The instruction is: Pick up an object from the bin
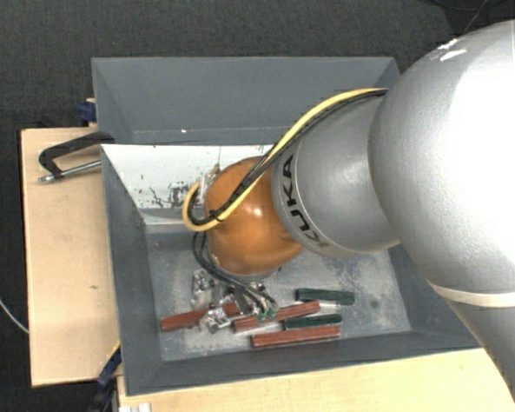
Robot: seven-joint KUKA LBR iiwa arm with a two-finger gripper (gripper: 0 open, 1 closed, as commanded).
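Hand [227, 305] low among flat sticks by front edge of bin [131, 278], over brown stick [184, 319]; spread or pressed together cannot be told. Green stick [326, 296] near. Grasp step judged in hand; firm closure on stick, then straight lift called for.

Orange-capped arm [352, 195] hangs over red-brown sticks [296, 336] and green sticks [326, 297].
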